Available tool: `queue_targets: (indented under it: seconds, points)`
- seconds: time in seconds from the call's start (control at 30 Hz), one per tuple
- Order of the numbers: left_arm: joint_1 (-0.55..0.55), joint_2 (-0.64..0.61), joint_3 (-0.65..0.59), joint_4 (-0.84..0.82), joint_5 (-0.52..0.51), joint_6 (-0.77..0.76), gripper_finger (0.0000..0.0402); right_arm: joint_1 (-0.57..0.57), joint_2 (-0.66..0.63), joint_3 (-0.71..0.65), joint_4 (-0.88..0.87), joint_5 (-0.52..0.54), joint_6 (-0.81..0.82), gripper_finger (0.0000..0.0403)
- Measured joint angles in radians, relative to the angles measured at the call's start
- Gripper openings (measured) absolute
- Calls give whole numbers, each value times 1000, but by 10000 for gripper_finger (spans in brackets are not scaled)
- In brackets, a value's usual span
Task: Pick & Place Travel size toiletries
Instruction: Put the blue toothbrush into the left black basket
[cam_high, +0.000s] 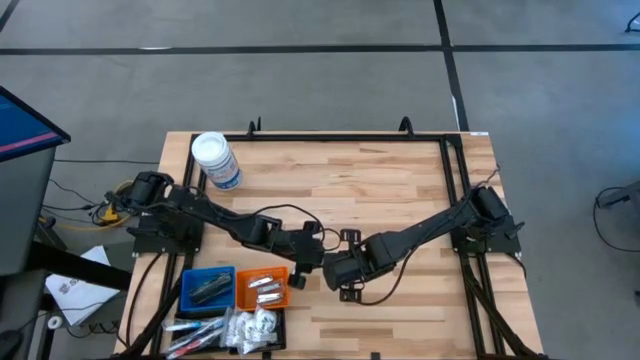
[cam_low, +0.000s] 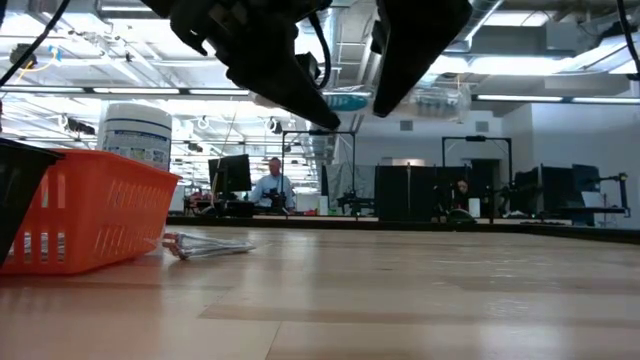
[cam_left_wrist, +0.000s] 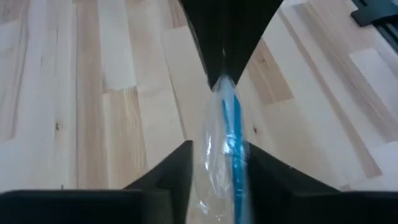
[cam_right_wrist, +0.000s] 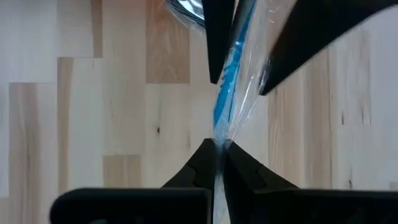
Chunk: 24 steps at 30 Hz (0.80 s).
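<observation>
Clearly a hand-over is under way above the middle of the tabletop (cam_high: 400, 190), nearer its front edge than its back: a slim blue stick sealed in a clear wrapper (cam_left_wrist: 229, 134) hangs in the air between the two arms. The right gripper (cam_right_wrist: 219, 146) has its fingers pressed together on one end of the wrapper. The left gripper (cam_left_wrist: 217, 158) has its two fingers either side of the other end, with the packet between them; whether they already press on it I cannot tell, since a little space shows at one side.

By its look the packet is very light and its film is soft and slick, so it will crumple and twist rather than resist. The blue stick inside seems the only stiff part. A pinch on bare film alone could let the item slide or swing, so the safer hold would be across the stick itself, near its end, squeezing film and stick together. It is probably not fragile, though a hard squeeze may crease the wrapper.

Toward the tabletop's front-left corner stand a blue tray (cam_high: 208, 288) and an orange tray (cam_high: 262, 287), with a black tray (cam_high: 228, 332) of more silvery-blue tubes and white packets at the front edge. A white-lidded jar (cam_high: 215, 160) stands near the back-left corner.
</observation>
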Motion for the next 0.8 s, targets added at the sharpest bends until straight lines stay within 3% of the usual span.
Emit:
queue_targets:
  seconds: [0.2, 0.43, 0.53, 0.67, 0.8]
  points:
    - [-4, -8, 0, -2, 27, -41, 19, 0, 0, 1, 11, 2, 0, 32]
    - [-40, -28, 3, -110, 51, -249, 11, 25, 0, 106, -61, 23, -75, 109]
    - [-97, -57, 3, -174, 5, -377, 11, 62, -18, 166, -102, 150, -99, 127]
    - [-214, -136, 3, -319, -86, -605, 11, 132, -106, 166, -58, 452, -135, 136]
    - [-364, -226, 3, -466, -194, -959, 11, 162, -197, 108, 73, 525, -212, 138]
